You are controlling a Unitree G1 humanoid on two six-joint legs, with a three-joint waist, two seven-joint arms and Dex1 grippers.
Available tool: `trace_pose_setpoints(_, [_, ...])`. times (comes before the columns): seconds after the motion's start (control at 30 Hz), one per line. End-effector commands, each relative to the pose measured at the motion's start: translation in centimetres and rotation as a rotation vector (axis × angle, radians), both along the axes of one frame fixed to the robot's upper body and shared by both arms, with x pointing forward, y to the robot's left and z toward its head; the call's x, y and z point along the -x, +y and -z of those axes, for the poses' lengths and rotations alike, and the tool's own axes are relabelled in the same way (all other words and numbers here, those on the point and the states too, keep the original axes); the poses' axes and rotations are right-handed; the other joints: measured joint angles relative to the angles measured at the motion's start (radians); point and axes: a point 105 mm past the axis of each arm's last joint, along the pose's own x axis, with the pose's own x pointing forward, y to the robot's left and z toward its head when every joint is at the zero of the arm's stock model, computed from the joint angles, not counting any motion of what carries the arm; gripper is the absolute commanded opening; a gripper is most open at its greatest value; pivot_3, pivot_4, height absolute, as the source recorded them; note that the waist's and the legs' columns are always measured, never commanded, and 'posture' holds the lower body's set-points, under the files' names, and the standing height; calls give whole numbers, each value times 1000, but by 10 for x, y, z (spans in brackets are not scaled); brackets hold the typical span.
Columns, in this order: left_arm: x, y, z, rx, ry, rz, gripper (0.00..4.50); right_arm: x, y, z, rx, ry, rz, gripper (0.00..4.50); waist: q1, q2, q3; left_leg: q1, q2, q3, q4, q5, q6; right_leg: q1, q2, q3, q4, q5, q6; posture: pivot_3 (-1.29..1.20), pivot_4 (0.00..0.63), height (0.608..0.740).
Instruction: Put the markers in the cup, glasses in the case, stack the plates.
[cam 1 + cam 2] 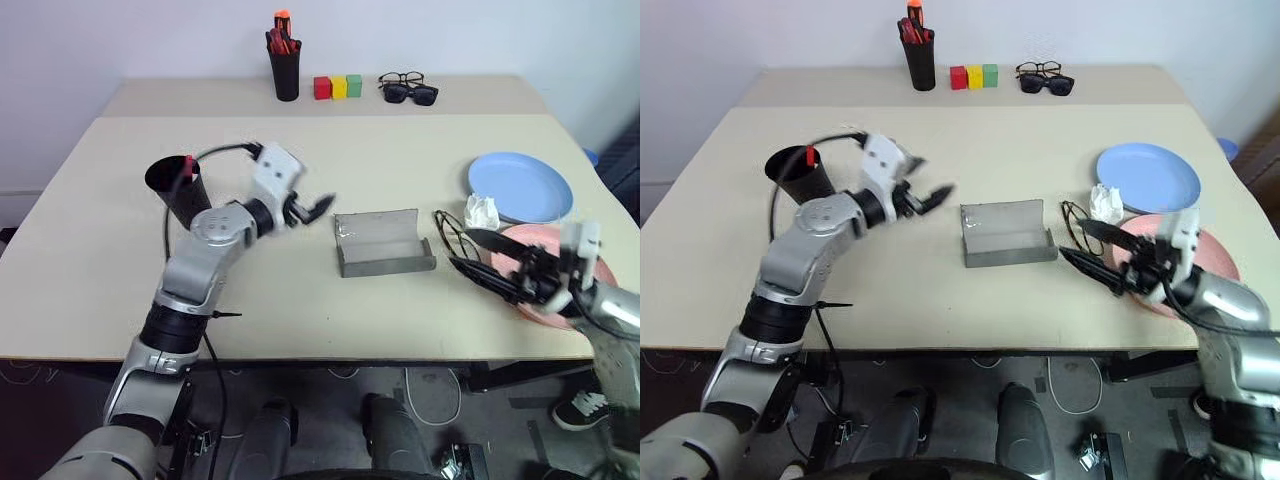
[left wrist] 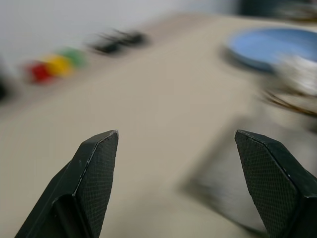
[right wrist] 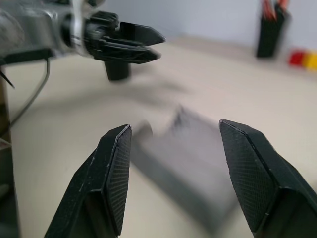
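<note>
The table [image 1: 300, 290] is a broad beige top with a second, narrower one butted against its far edge. Toward the right edge lies the light blue plate [image 1: 522, 186], flat and bare, and just nearer the front-right corner sits the pink plate [image 1: 590, 262], partly covered by the robot's right arm; the two plates lie side by side, not stacked. Between them, at their inner rims, is a small crumpled white tissue [image 1: 483, 212].

In the middle of the table the grey case [image 1: 382, 243] stands open, lid upright toward the far edge, with nothing inside that I can make out. Near the left edge is the black cup [image 1: 176, 190], with something red poking above its rim; whether both markers are in there I cannot tell.

The left gripper [image 1: 313, 208] hangs above the table between cup and case, pointing toward the case, its fingers spread apart and holding nothing. The right gripper [image 1: 1087, 246] hovers by the front-right part of the table, pointing left toward the case, jaws apart and empty.

The wire-frame glasses [image 1: 450, 232] lie on the table just right of the case, beside the right gripper's fingers and outside the case.

Along the far edge stand a slim black pen holder [image 1: 285, 66] full of red-orange pens, three small blocks [image 1: 338, 87] in red, yellow and green, and two dark pairs of spectacles [image 1: 408, 88] lying together.
</note>
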Motion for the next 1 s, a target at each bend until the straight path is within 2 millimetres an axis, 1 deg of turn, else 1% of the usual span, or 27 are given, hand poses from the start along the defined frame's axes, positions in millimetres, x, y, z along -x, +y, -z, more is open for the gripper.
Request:
trace_pose_setpoints(0.03, [13, -19, -2, -91, 36, 197, 3820, 13, -9, -12, 32, -40, 81, 2866, 2, 0, 0, 0, 0, 0, 0, 0, 0, 0, 0, 0, 0, 0, 0, 0, 150, 740])
trace_pose_setpoints(0.13, [21, -30, 10, -199, 76, 349, 3820, 22, -14, -9, 37, -42, 146, 2866, 6, 0, 0, -1, 0, 1, 3, 0, 0, 1, 0, 0, 0, -2, -1, 0, 150, 740])
trace_pose_setpoints(0.2, [26, -36, 16, -257, 88, 441, 3820, 25, -13, -9, 34, -46, 176, 2866, 8, 0, 0, -1, 0, 1, 5, 0, 0, 1, 0, 0, -1, -3, -1, 0, 150, 740])
trace_pose_setpoints(0.3, [28, -41, 26, -351, 114, 541, 3820, 30, -11, -8, 22, -54, 204, 2866, 9, 0, 0, -2, 0, 1, 6, 0, 0, 1, 0, 0, -1, -3, -1, 0, 150, 740])
trace_pose_setpoints(0.43, [24, -45, 38, -464, 127, 588, 3820, 34, -9, -9, 16, -66, 229, 2866, 10, 0, 0, -2, 0, 0, 6, 0, 0, 1, 0, 0, -2, -3, -1, 0, 150, 740])
trace_pose_setpoints(0.53, [21, -50, 43, -497, 134, 603, 3820, 37, -8, -11, 14, -77, 243, 2866, 11, 0, 0, -2, 0, 0, 6, -1, 1, 1, 0, 0, -2, -3, -1, 0, 150, 740])
trace_pose_setpoints(0.63, [20, -58, 51, -532, 137, 619, 3037, 40, -11, -11, 15, -80, 262, 2866, 12, 0, 0, -3, 0, 0, 6, -1, 1, 1, 0, 0, -2, -4, -1, 0, 150, 740])
trace_pose_setpoints(0.67, [20, -61, 52, -535, 137, 628, 2589, 41, -12, -11, 15, -79, 268, 2866, 12, 0, 0, -3, 0, 0, 6, -1, 2, 1, 0, 0, -2, -4, -1, 0, 150, 740])
trace_pose_setpoints(0.7, [22, -63, 53, -538, 138, 640, 2040, 42, -12, -11, 16, -80, 271, 2866, 12, 0, 0, -3, 0, 0, 6, -1, 2, 1, -1, 0, -2, -4, -1, 0, 150, 740])
trace_pose_setpoints(0.73, [22, -63, 54, -544, 136, 646, 1634, 43, -13, -12, 15, -80, 276, 2866, 11, -1, 0, -3, 0, 0, 6, -1, 2, 1, -1, 0, -2, -4, -1, 0, 150, 740])
trace_pose_setpoints(1.0, [32, -65, 58, -544, 173, 693, 1634, 44, -14, -9, 15, -78, 286, 2866, 11, -1, 0, -3, 0, 0, 6, -2, 3, 1, -1, 0, -2, -4, 0, 0, 150, 740])
